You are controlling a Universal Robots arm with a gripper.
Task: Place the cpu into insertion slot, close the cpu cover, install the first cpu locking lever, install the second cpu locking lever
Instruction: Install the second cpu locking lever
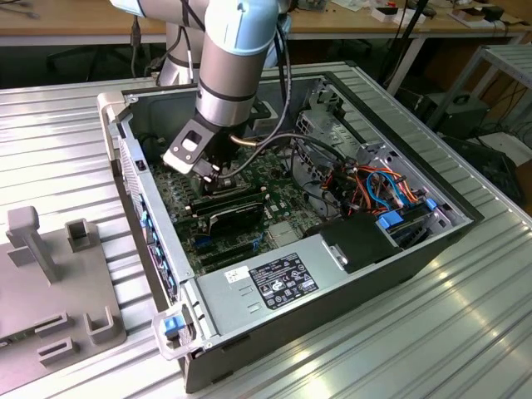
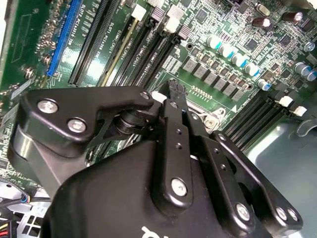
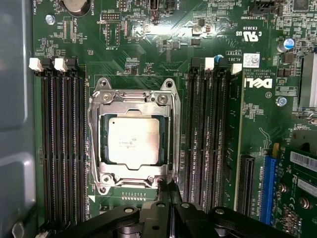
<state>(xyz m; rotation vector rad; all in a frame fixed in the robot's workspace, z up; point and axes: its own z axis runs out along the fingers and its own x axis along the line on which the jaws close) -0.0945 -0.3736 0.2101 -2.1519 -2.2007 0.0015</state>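
Note:
In the first wrist view the cpu [image 3: 133, 141] lies flat in the insertion slot [image 3: 95, 148], its dull metal face up. The cpu cover [image 3: 131, 105] is folded down flat over it, framing the chip through its window. A thin metal lever [image 3: 175, 144] lies along one side of the socket. My gripper [image 3: 163, 187] is shut, its narrow tips touching or just above the socket's edge near one corner; I see nothing held between them. The second wrist view shows the fingertips [image 2: 172, 88] pressed together over a socket corner [image 2: 213, 121]. In the exterior view the gripper [image 1: 214, 176] reaches down into the open computer case.
Long black memory slots [image 3: 59, 144] flank the socket on both sides [image 3: 205, 139]. The case walls [image 1: 125, 166] surround the board. A power supply [image 1: 274, 278] and bundled cables [image 1: 382, 187] fill the exterior view's right. A grey fixture [image 1: 50, 274] stands on the table at the exterior view's left.

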